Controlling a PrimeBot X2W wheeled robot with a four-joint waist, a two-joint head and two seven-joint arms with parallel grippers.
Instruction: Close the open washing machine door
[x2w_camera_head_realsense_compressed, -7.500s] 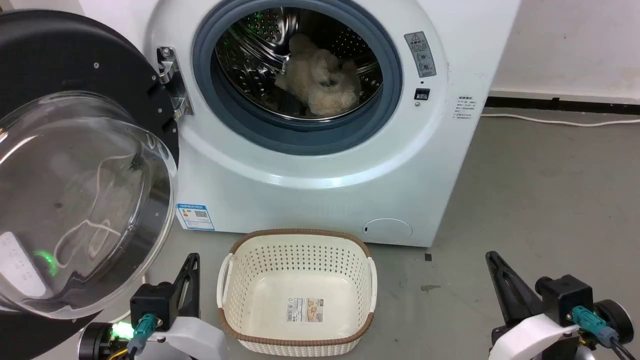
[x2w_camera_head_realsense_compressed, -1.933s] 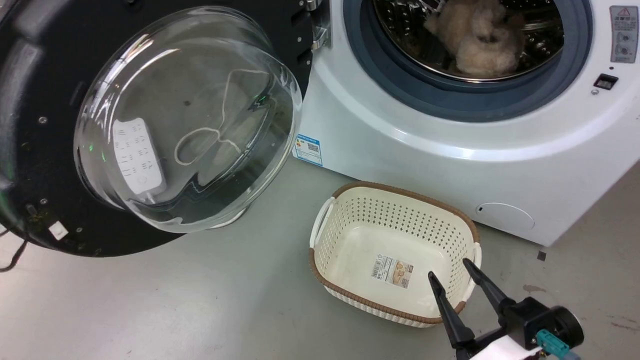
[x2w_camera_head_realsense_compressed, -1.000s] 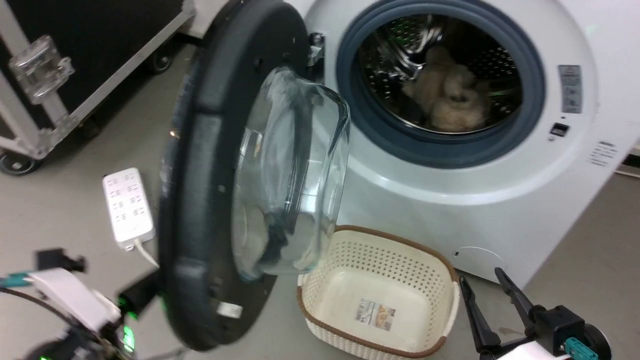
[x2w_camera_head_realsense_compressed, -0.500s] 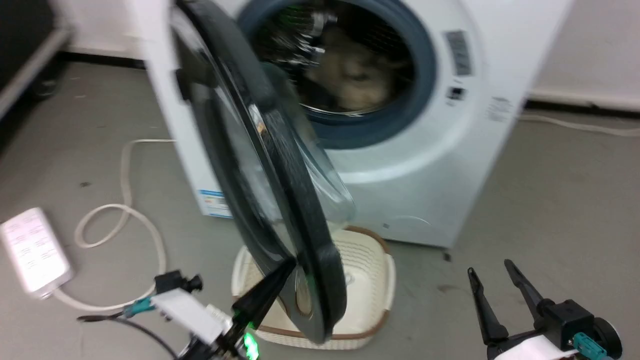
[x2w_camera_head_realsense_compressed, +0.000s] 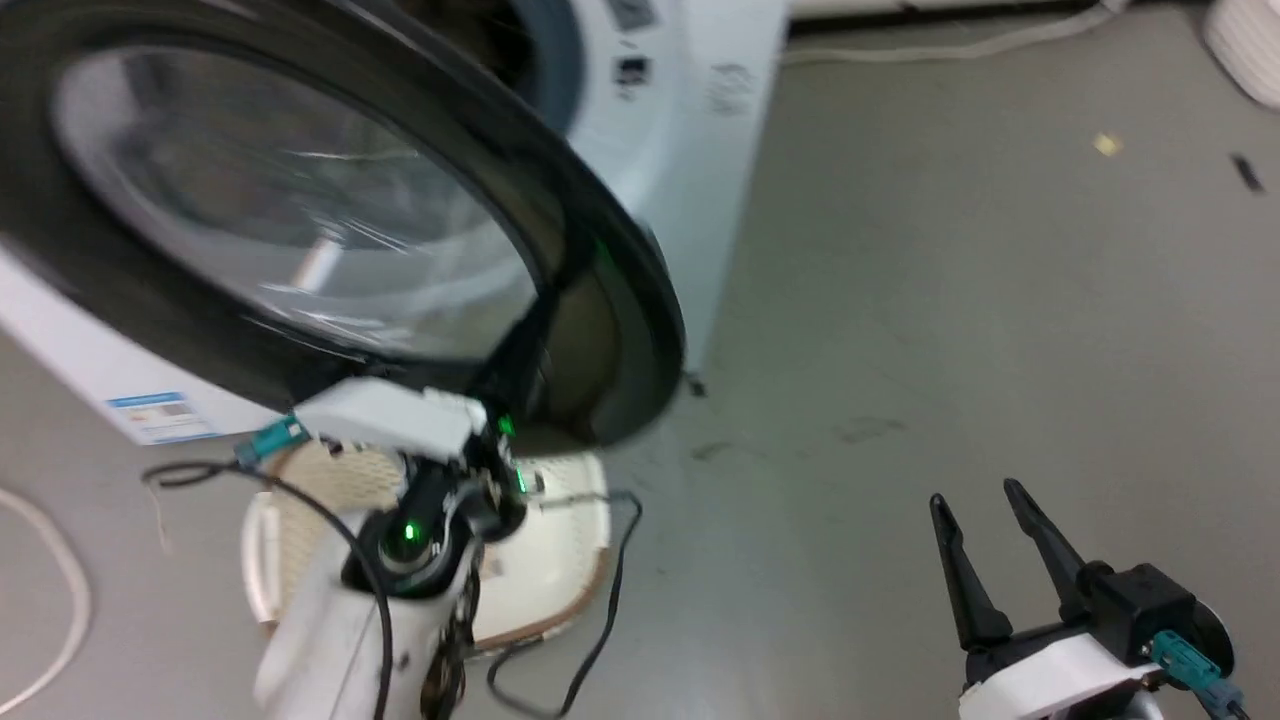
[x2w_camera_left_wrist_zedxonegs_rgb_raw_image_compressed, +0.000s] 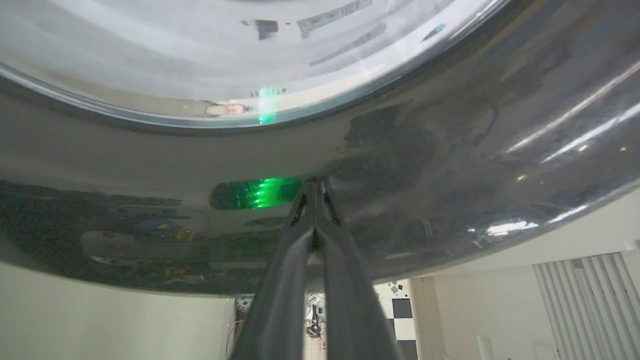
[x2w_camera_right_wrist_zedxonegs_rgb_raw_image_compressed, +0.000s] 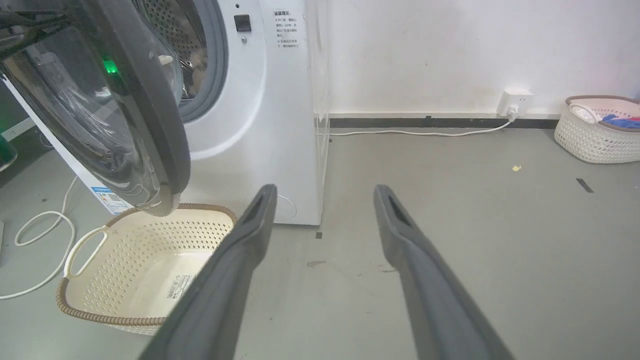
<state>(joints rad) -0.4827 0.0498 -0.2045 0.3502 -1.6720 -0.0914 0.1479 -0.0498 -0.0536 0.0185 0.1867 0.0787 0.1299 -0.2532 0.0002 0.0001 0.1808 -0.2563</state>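
Door (x2w_camera_head_realsense_compressed: 610, 330): glossy black ring around a bulging clear glass window. It is ajar, swung partway toward the washer (x2w_camera_head_realsense_compressed: 700, 150) front, with its lower edge above the basket (x2w_camera_right_wrist_zedxonegs_rgb_raw_image_compressed: 150, 235). Left gripper (x2w_camera_left_wrist_zedxonegs_rgb_raw_image_compressed: 314, 182): fingers together, tips against the door's black rim. Right gripper (x2w_camera_head_realsense_compressed: 972, 492): fingers apart, over the floor (x2w_camera_head_realsense_compressed: 950, 300), well apart from the door.

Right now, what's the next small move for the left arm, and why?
Probably press the shut left end effector forward, swinging the washing machine door toward the washing machine: its tips rest on the door's glossy black rim, and the door stands ajar.
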